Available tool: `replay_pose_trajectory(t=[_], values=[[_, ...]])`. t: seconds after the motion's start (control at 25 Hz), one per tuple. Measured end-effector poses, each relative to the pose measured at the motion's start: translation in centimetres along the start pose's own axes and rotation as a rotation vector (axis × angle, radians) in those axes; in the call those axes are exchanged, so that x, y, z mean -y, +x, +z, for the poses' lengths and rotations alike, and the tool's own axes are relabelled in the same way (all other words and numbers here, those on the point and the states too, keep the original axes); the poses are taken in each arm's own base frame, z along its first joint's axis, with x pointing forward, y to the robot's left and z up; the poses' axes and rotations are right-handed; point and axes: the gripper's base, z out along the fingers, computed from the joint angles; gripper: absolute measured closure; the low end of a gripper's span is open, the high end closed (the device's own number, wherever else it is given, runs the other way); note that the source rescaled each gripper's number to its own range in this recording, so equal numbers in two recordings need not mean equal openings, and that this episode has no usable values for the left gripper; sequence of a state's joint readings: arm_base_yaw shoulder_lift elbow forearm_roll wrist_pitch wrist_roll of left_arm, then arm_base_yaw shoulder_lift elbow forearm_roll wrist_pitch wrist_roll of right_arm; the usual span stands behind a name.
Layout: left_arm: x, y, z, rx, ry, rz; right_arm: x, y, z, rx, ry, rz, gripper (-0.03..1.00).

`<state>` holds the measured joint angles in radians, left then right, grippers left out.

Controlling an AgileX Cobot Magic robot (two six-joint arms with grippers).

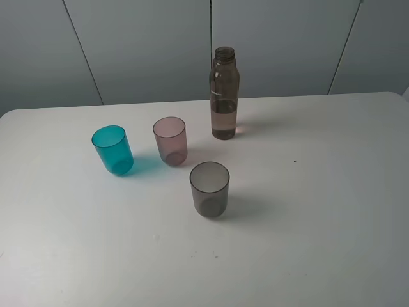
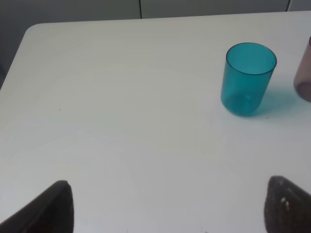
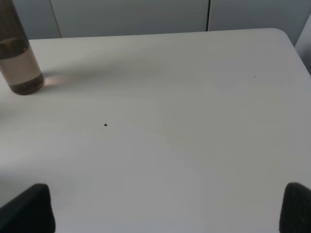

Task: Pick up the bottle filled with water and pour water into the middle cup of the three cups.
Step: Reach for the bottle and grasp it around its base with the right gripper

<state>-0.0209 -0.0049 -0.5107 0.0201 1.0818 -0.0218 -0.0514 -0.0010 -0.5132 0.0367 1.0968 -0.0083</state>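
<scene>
The smoky-brown bottle [image 1: 224, 96] stands upright and uncapped at the back of the white table, partly filled with water; its lower part shows in the right wrist view [image 3: 19, 63]. The three cups stand in front of it: the teal-blue cup [image 1: 112, 150] at the left, the pinkish-mauve middle cup [image 1: 170, 141], and the smoky-grey cup [image 1: 209, 188] nearest the front. The left gripper [image 2: 170, 213] is open and empty, well short of the teal cup [image 2: 247, 80]; the mauve cup's edge [image 2: 303, 77] shows beside it. The right gripper [image 3: 163, 213] is open and empty, far from the bottle. Neither gripper shows in the exterior view.
The white table [image 1: 319, 192] has rounded back corners and a grey panelled wall behind it. A tiny dark speck [image 1: 294, 161] lies on the table right of the bottle; it also shows in the right wrist view [image 3: 105, 124].
</scene>
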Motion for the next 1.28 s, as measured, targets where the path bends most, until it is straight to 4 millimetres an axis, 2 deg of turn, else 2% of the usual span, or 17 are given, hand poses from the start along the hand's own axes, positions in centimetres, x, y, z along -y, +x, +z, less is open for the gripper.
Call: replay_pose_trajectory(t=[1.28], values=[[0.0, 0.0, 0.0, 0.0, 0.0, 0.0, 0.0, 0.0, 0.0, 0.0, 0.0, 0.0, -0.03]])
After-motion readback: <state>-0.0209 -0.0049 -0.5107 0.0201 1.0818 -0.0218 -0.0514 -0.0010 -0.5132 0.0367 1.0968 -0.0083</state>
